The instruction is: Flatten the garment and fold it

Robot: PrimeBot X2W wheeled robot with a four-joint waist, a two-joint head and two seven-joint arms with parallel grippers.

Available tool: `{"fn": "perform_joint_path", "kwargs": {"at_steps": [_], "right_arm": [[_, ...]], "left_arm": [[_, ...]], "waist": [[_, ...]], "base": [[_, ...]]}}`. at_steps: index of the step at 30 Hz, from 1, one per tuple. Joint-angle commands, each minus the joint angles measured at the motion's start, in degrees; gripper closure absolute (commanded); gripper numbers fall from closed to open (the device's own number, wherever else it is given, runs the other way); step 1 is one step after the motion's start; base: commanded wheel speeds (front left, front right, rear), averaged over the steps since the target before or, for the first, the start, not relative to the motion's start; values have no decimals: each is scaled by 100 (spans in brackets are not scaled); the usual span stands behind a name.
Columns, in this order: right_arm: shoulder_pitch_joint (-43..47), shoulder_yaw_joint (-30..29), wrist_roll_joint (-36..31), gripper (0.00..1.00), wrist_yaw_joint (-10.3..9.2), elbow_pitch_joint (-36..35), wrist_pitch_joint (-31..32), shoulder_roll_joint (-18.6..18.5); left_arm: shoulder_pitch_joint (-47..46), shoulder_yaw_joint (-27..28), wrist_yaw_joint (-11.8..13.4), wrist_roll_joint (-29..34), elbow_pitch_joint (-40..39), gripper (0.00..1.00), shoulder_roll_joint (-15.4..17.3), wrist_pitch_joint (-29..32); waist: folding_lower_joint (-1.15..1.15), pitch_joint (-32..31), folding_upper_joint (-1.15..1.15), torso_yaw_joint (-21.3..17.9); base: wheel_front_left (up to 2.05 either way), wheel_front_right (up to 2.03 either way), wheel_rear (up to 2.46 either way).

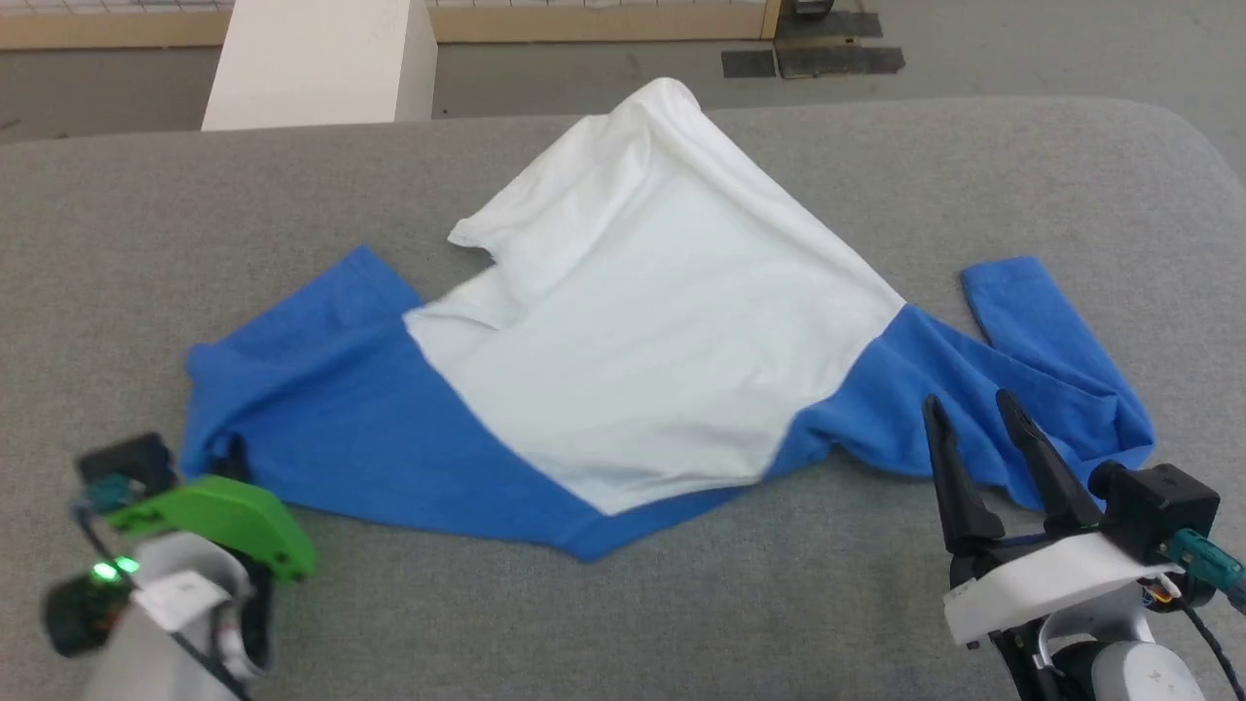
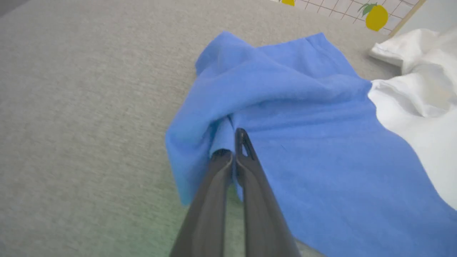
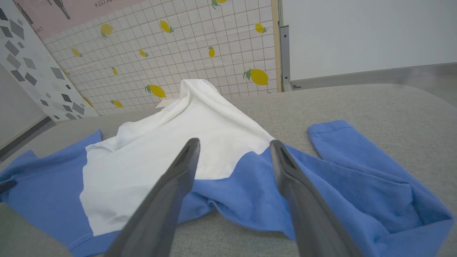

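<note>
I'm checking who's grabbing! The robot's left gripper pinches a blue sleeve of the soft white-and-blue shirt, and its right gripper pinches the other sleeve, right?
Not quite. The right gripper is open, pinching nothing; the right wrist view shows its jaws standing apart. The left gripper does pinch a blue sleeve of the soft white-and-blue shirt.

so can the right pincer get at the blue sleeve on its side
Probably yes: the right pincer is open and pointing at the right sleeve, with nothing between them.

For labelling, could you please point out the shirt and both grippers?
Shirt (image 1: 642, 341), head view, white body.
Left gripper (image 2: 231, 142), left wrist view, between fingertips pinching sleeve.
Right gripper (image 3: 234, 142), right wrist view, between open fingertips.
</note>
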Motion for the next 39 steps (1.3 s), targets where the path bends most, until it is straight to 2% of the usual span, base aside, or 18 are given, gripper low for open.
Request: {"fn": "perform_joint_path", "kwargs": {"at_steps": [1, 5, 9, 10, 11, 15, 19, 22, 27, 33, 34, 39], "right_arm": [[12, -11, -11, 0, -8, -12, 33, 8], [-71, -21, -73, 0, -8, 5, 101, 8], [-140, 14, -128, 0, -8, -16, 171, 8], [-154, 27, -143, 0, -8, -14, 189, 8], [-175, 41, -154, 0, -8, 0, 200, 8], [-173, 72, -159, 0, -8, 17, 257, 8], [-121, 86, -160, 0, -8, 56, 323, 8], [-39, 78, -150, 0, -8, 49, 349, 8], [95, 114, -106, 0, -8, 21, 399, 8], [132, 164, -65, 0, -8, -33, 444, 8], [98, 204, -59, 0, -8, -38, 451, 8], [77, 214, -29, 0, -8, -66, 473, 8]], "left_arm": [[-213, 75, 19, 67, -41, 100, 196, -73], [-637, 157, -67, 148, 121, 100, 571, -128], [-1083, 208, -183, 98, 537, 100, 693, -252], [-1154, 228, -199, 51, 651, 73, 665, -277], [-1223, 226, -240, 4, 789, 0, 623, -301], [-1251, 217, -365, -147, 1164, 0, 407, -504], [-949, 287, -345, -275, 1320, 0, 144, -870], [-604, 288, -379, -370, 1200, 0, -111, -1130], [-141, 142, -432, -420, 791, 0, -425, -1234], [-25, -39, -486, -512, 463, 0, -541, -843], [-140, -75, -516, -609, 508, 0, -520, -531], [-388, -152, -489, -728, 702, 0, -487, 29]], "waist": [[0, 119, 0, 3], [0, 320, 0, 2], [0, 486, 0, -4], [0, 504, 0, -6], [0, 518, 0, -10], [0, 459, 0, 18], [0, 270, 0, 73], [0, 92, 0, 142], [0, -105, 0, 255], [0, -132, 0, 289], [0, -53, 0, 236], [0, 108, 0, 80]], "base": [[0, 0, 0], [0, 0, 0], [0, 0, 0], [0, 0, 0], [0, 0, 0], [0, 0, 0], [0, 0, 0], [0, 0, 0], [0, 0, 0], [0, 0, 0], [0, 0, 0], [0, 0, 0]]}}
